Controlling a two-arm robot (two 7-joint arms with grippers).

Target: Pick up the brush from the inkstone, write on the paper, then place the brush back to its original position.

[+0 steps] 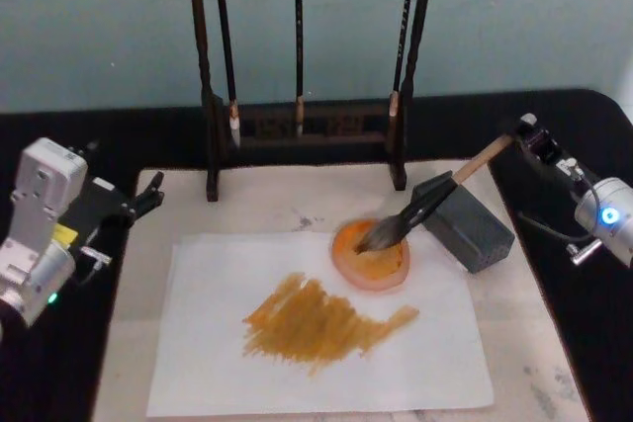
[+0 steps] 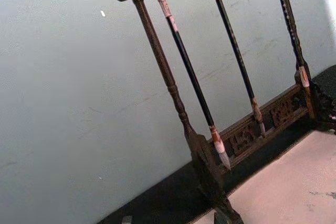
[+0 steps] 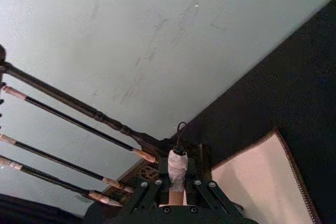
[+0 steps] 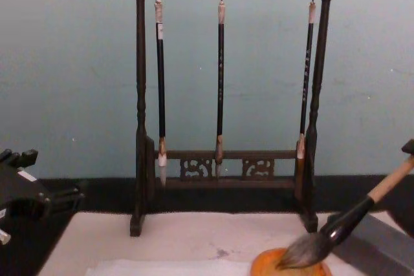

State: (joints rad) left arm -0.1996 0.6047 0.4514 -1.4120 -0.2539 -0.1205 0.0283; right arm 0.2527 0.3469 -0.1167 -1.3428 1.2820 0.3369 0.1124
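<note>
Backing mat [image 1: 529,343] and paper [image 1: 218,363], pale wall [image 1: 99,17].

A black table [image 1: 554,145] carries a large off-white mat [image 1: 129,343] with faint grey smudges. A dark wooden brush rack [image 1: 297,130] stands at the mat's far edge, its feet reaching onto the mat. The white paper [image 1: 227,382], streaked with ochre, covers the mat's middle; the orange inkstone [image 1: 381,271] sits right of the mat's centre, a grey block [image 1: 470,229] near the mat's right edge
</note>
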